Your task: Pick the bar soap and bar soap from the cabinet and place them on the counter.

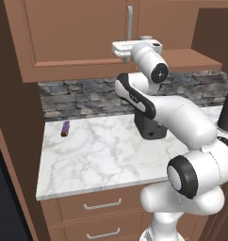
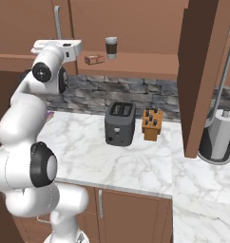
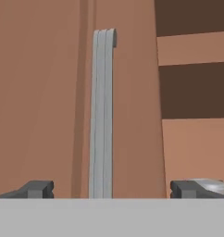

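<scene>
A bar soap [image 2: 94, 59], small and reddish-brown, lies on the inner shelf [image 2: 136, 64] of the cabinet next to a brown-and-white paper cup [image 2: 111, 47]. My gripper [image 3: 115, 190] is open, raised to shelf height, and faces the cabinet's shut left door [image 1: 73, 33]. That door's silver bar handle [image 3: 102, 115] stands upright between my fingertips [image 3: 37, 189] but farther off, untouched. From the base views my hand [image 1: 132, 47] [image 2: 57, 46] hovers left of the soap. The white marble counter [image 1: 101, 155] spreads below. The cabinet's right door [image 2: 202, 71] stands open.
A dark toaster [image 2: 120, 123] and a knife block [image 2: 151, 124] stand at the back of the counter. A small purple-and-red stick [image 1: 65, 128] lies at the left. A paper towel holder [image 2: 219, 137] sits at the right, past the open door. Drawers [image 1: 101, 204] are below.
</scene>
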You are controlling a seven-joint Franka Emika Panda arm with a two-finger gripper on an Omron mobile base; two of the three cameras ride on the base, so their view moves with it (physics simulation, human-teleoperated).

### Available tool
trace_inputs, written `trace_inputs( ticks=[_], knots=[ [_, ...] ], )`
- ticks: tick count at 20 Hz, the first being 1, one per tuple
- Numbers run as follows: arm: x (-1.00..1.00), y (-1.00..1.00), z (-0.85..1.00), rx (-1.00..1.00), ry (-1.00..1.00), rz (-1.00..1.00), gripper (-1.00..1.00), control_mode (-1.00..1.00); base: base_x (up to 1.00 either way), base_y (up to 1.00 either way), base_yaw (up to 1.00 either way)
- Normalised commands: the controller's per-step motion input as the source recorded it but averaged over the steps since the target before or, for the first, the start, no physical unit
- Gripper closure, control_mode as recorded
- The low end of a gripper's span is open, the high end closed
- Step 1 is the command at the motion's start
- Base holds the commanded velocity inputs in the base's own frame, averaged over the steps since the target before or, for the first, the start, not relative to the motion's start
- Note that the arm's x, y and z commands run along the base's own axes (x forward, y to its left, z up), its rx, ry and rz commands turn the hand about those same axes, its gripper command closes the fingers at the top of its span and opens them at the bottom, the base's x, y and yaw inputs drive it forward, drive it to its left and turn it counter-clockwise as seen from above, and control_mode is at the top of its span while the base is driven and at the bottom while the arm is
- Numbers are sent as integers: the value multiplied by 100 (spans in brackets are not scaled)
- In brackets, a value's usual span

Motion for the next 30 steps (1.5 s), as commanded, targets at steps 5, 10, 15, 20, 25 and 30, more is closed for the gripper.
trace_inputs(
  ticks=[5, 10, 15, 20, 25, 30],
  knots=[
    [38, 21, -8, -1, 0, -4, -100, -100, 0, 0, 0],
    [38, 24, -10, -1, 0, -4, 100, -100, 0, 0, 0],
    [42, 27, -12, 0, 3, -1, 100, -100, 0, 0, 0],
    [43, 13, -7, 4, 23, 0, 100, -100, 0, 0, 0],
    [46, 0, -2, 4, 43, 0, 100, -100, 0, 0, 0],
    [47, 7, -16, 5, 38, 0, 100, -100, 0, 0, 0]
  ],
)
